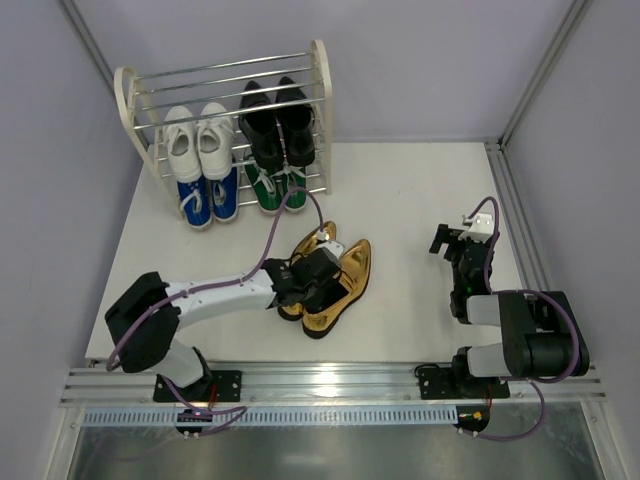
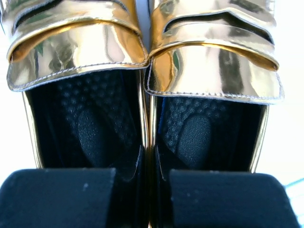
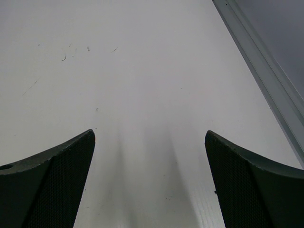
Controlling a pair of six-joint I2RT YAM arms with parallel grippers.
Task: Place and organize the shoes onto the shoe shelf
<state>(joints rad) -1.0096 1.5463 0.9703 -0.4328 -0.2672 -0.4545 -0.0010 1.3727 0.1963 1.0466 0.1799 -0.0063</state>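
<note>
The pair of shiny gold pointed shoes (image 1: pixel 348 285) lies side by side mid-table, in front of the shoe shelf (image 1: pixel 321 75). My left gripper (image 1: pixel 308 280) reaches into them. In the left wrist view one black finger (image 2: pixel 57 197) sits inside each shoe, and the left gripper (image 2: pixel 142 173) pinches the two touching inner walls of the gold shoes (image 2: pixel 213 66). I cannot tell whether the pair is lifted. The shelf holds white sneakers (image 1: pixel 200 140), black loafers (image 1: pixel 280 125), blue sneakers (image 1: pixel 210 200) and green sneakers (image 1: pixel 272 188). My right gripper (image 1: pixel 462 245) is open and empty over bare table, as the right wrist view (image 3: pixel 149 156) also shows.
A metal frame rail (image 1: pixel 515 220) runs along the table's right edge, close to the right gripper, and shows in the right wrist view (image 3: pixel 266 71). Grey walls enclose the table. The shelf's right side holds the black loafers and green sneakers.
</note>
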